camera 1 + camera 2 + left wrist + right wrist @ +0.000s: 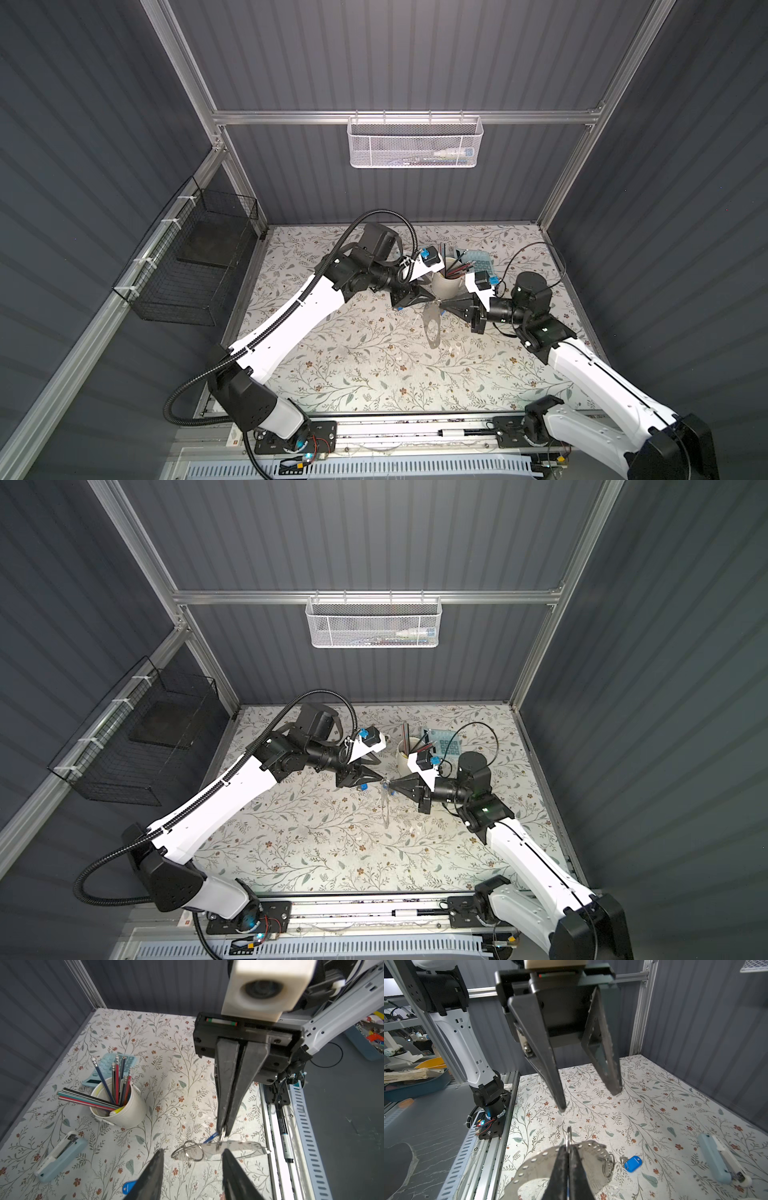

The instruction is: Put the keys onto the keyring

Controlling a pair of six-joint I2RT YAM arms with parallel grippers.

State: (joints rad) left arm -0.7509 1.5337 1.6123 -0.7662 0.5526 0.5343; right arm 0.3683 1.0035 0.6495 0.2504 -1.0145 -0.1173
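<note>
Right tool [223,1132] was pinched shut on the small ring of the held key [212,1137], w/ the keyring [245,1145] dangling off it. Left tool [193,1150] was partly open, empty. Other key [633,1164] lay on the surface [166,1064]. Imo light, stiff, slippery; prob grab by the blue tag.

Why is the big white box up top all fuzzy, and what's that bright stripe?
Left wrist view: the white camera block sits too close, so it's out of focus. Both top views: light glares along the table's front edge.
</note>
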